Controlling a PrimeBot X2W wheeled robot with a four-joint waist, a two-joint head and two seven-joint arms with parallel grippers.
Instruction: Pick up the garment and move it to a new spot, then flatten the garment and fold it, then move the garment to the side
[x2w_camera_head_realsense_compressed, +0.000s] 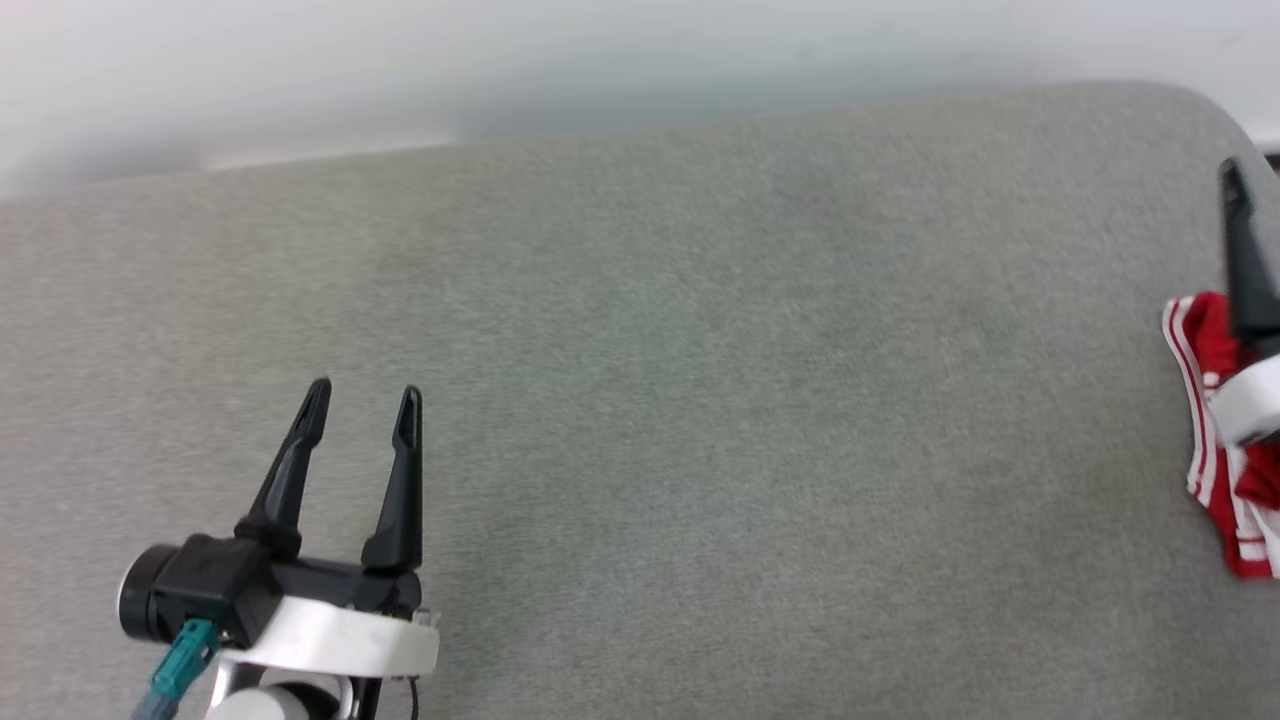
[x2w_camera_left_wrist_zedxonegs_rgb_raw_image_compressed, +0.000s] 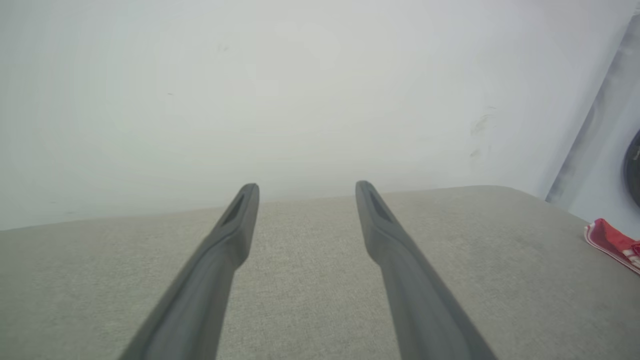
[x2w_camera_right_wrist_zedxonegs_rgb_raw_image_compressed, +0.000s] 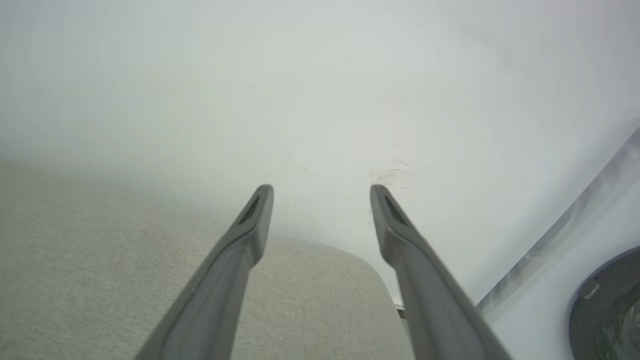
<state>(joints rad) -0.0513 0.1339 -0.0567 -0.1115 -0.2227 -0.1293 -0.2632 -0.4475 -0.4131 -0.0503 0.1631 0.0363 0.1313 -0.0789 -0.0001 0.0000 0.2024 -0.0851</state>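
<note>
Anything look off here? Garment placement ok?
The garment lies crumpled at the far right edge of the grey padded surface, cut off by the head view's border, not flattened. The left gripper and right gripper are both open and empty.

Grey fabric surface (x2w_camera_head_realsense_compressed: 640, 400) against pale wall (x2w_camera_head_realsense_compressed: 400, 60), dark round object (x2w_camera_right_wrist_zedxonegs_rgb_raw_image_compressed: 610, 310) past its corner

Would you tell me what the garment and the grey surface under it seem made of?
The garment: probably thin knit cloth, matte red with white-striped trim, lying in soft folds. The grey surface: seemingly woven upholstery fabric, matte with fine flecking; its rounded corner suggests padding.
</note>
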